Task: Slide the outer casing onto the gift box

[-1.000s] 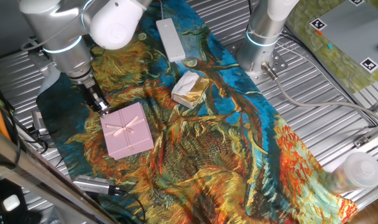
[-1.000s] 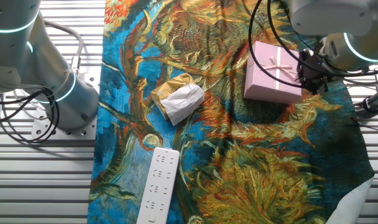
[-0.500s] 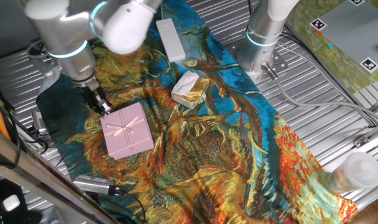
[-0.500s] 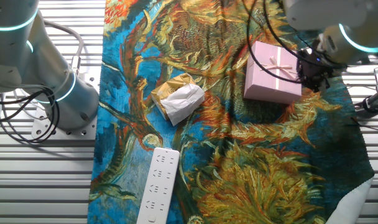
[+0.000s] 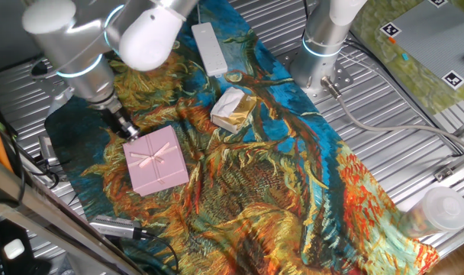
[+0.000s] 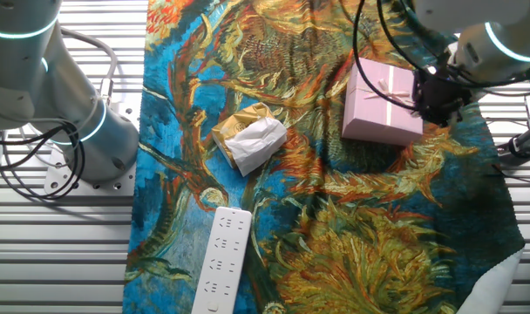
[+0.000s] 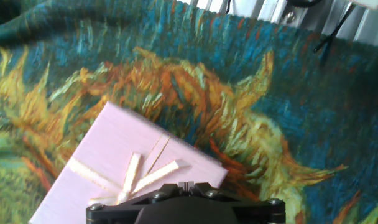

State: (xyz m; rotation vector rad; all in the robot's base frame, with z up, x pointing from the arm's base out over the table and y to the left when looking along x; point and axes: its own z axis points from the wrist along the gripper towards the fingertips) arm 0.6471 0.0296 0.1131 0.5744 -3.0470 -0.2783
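- Outer casing [image 5: 154, 160]: pale-pink square with a ribbon bow on its top face, lying flat on the painted cloth [image 5: 278, 176] near the cloth's edge. Seen also in the other fixed view [image 6: 383, 103] and the hand view [image 7: 127, 171].
- Gift box: no separate tray visible in any view. The pink piece shows as one closed block with a visible side wall in the other fixed view; cannot tell whether the tray sits inside.
- Gripper [image 5: 127, 130]: dark fingers point down at the casing's rear edge, near one corner. In the other fixed view the gripper [image 6: 435, 98] is just beside the casing's side; contact cannot be confirmed.
- Finger state: closed. The hand view shows the dark gripper body along the bottom edge, fingertips together at the centre, and both fixed views are too small to show a gap.
- Hand view: casing corner and bow lie directly ahead of the gripper body, cloth beyond.
- Cream-and-gold wrapped lump [image 5: 233, 108]: on the cloth, well apart from the casing, toward the centre.
- Long white bar [image 5: 209, 47]: at the far end of the cloth in one fixed view, near end [image 6: 220, 262] in the other.
- Second arm base [image 5: 323, 46]: stands on the ribbed metal table [image 5: 400, 145], beside the cloth.
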